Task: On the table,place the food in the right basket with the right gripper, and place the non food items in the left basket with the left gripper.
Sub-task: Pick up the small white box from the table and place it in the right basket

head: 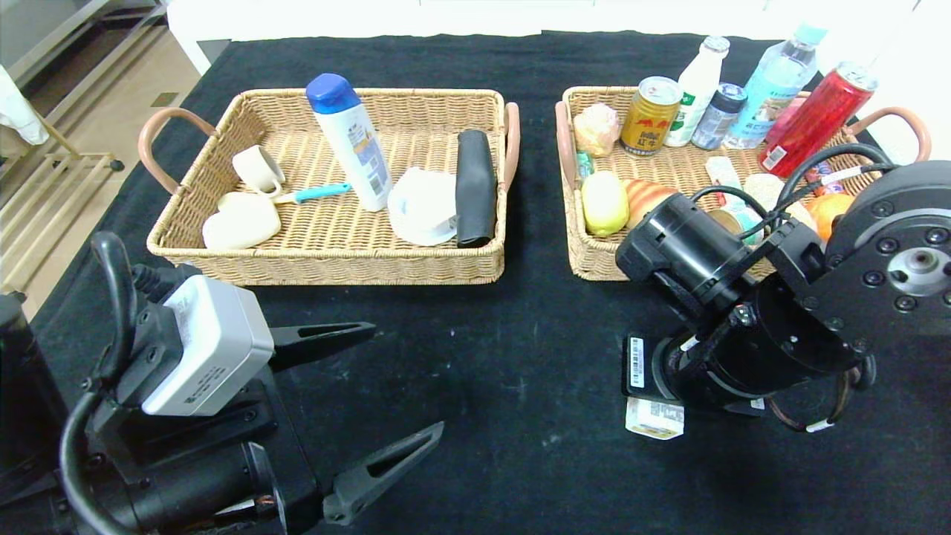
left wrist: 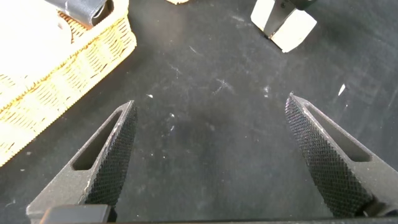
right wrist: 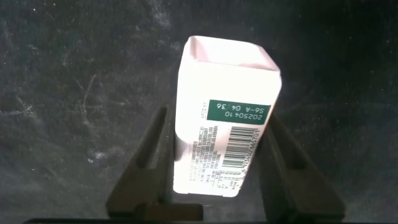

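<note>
Black cloth covers the table (head: 520, 357); in the lower left of the head view the left gripper (head: 386, 401) hangs idle over it, jaws wide and empty. Lower right, the right gripper (right wrist: 214, 155) has its fingers (right wrist: 146, 158) pressed to both sides of the white carton (right wrist: 224, 124), which lies on the cloth; the grip looks square and centred, so my advice is a straight lift before any swing, high enough to clear the near wall of the right basket (head: 587, 260), then a release over a bare patch rather than on the lemon (head: 604, 202) or croissant (head: 645, 199). Count: one carton left on the table; two baskets. The left basket (head: 334, 260), upper left, holds one shampoo bottle (head: 349, 141), one glasses case (head: 475, 186), plus several pale cups and dishes I cannot count surely. The right one holds one lemon, one croissant, two cans, three bottles at the far rim, and smaller items partly hidden by the arm.
</note>
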Robot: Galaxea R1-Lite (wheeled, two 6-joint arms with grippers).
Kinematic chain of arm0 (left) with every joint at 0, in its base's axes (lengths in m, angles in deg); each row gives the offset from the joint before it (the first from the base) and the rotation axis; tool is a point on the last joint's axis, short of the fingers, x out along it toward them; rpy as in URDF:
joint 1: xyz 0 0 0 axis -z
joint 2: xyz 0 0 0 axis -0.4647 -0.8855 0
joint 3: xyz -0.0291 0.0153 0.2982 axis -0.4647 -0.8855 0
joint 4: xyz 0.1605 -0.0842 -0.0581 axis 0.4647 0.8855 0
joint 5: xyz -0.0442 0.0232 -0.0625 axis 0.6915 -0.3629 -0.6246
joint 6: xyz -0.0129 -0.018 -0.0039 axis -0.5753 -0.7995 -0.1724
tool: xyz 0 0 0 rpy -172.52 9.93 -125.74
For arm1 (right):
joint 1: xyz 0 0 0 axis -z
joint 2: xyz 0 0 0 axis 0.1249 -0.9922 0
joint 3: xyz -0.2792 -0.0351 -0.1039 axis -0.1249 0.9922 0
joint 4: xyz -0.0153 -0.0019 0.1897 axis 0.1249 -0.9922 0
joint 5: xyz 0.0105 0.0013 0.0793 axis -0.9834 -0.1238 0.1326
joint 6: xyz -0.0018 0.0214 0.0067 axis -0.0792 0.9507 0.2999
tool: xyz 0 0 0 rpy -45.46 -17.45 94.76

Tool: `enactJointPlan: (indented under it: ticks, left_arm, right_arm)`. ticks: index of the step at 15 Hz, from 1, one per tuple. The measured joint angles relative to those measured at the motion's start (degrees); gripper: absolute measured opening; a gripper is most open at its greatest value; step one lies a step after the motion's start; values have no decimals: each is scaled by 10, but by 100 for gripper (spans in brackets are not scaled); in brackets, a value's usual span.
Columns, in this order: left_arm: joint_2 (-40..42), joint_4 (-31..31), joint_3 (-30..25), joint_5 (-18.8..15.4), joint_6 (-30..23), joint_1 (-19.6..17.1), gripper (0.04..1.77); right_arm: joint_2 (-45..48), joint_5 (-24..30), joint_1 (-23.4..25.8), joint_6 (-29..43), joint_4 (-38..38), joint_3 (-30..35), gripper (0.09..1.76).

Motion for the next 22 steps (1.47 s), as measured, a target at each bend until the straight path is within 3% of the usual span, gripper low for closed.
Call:
enactJointPlan:
  ticks: [11, 16, 22]
  left_arm:
    - [2, 0, -2, -7, 0, 2, 172]
    - [16, 1, -5, -18, 5, 3, 172]
    - [16, 2, -3, -17, 5, 3, 172]
  right_arm:
    - [0, 0, -5, -1, -1, 2, 81]
    - [46, -3, -7, -11, -1, 2, 81]
    - [122, -61, 2, -123, 15, -19, 81]
